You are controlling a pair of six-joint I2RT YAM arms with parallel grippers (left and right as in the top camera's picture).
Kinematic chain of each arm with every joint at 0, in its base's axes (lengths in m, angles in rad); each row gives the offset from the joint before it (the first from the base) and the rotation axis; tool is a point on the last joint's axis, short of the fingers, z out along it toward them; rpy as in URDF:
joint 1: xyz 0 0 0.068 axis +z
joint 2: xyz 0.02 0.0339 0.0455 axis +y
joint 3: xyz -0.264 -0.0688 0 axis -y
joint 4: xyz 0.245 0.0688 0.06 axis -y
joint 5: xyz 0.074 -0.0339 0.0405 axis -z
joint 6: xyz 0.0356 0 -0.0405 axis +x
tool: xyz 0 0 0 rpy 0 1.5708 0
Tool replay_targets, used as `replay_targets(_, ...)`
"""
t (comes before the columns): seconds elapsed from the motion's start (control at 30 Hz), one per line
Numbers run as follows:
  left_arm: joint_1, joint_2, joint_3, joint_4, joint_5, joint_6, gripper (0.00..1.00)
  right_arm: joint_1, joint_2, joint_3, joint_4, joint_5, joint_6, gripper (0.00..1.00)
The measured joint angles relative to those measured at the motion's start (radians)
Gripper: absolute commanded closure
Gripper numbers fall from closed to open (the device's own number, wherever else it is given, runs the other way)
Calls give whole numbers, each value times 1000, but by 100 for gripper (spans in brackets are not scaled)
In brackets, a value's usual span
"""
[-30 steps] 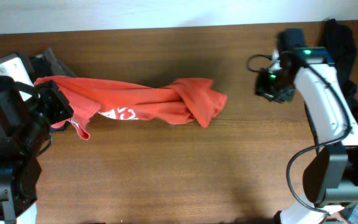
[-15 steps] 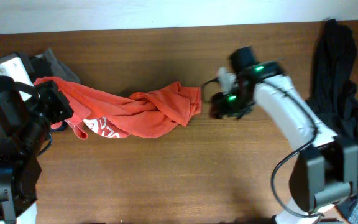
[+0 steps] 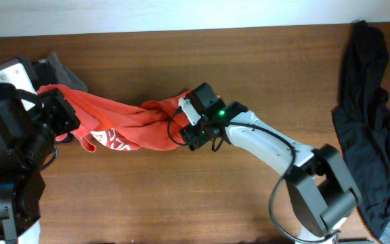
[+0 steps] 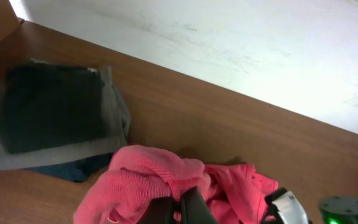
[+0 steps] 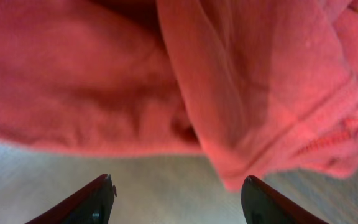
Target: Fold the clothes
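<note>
The red T-shirt [image 3: 134, 118] lies in the left half of the overhead view. It is bunched and twisted like a thick rope, not flat. A bit of its white lettering [image 3: 110, 140] peeks out on the lower side.

The left gripper [image 4: 178, 210] is at the left end of the shirt. Its two fingers look pressed together, with red cloth heaped right around them, so it seems to be pinching that end to keep it in place. The right arm [image 3: 269, 146] reaches across from the lower right to the other end of the shirt, near the middle of the overhead view. The right gripper [image 5: 178, 190] has its fingers wide apart, low over the table, with the shirt's edge just in front of them. It holds nothing. It looks ready to bite the cloth, likely so both arms can pull the shirt out flat before any fold.

The black garment [image 3: 371, 129] lies limp at the right edge, well apart from the shirt. It probably waits its turn. A folded pile [image 4: 48, 115] of dark and grey cloth sits in the upper left of the left wrist view, near the shirt.

The table [image 3: 181, 196] is smooth brown wood. Behind it, along the top, is a plain white wall [image 4: 229, 37].
</note>
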Motion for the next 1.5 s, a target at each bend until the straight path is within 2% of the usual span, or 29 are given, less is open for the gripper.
replay_targets(0.07, 0, 0, 0, -2, 0, 0, 99, 0, 29, 0, 37, 10, 0, 31)
replay_targets(0.1, 0, 0, 0, -3, 0, 0, 99, 0, 47, 0, 57, 14, -1, 35)
replay_targets(0.13, 0, 0, 0, -4, 0, 0, 99, 0, 59, 0, 69, 18, -1, 41)
replay_targets(0.17, 0, 0, 0, -6, 0, 0, 99, 0, 74, 0, 86, 23, -3, 53)
replay_targets(0.2, 0, 0, 0, -7, 0, 0, 100, 0, 89, 0, 103, 27, -5, 62)
replay_targets(0.33, 0, 0, 0, -11, 0, 0, 99, 0, 141, -2, 123, 71, 16, 88)
replay_targets(0.4, 0, 0, 0, -13, 0, 0, 99, 0, 148, -3, 126, 113, 35, 96)
replay_targets(0.6, 0, 0, 0, -16, 0, 0, 100, 0, 146, -1, 108, 184, 101, 96)
replay_targets(0.83, 0, 0, 0, -17, 0, 0, 99, -24, 94, 16, 8, 229, 121, 96)
replay_targets(1.17, 0, 0, 0, -17, -23, 12, 99, -151, -51, 36, -117, 248, 122, 96)
replay_targets(1.5, 0, 0, 0, -28, -37, 19, 100, -274, -94, 40, -319, 247, 126, 94)
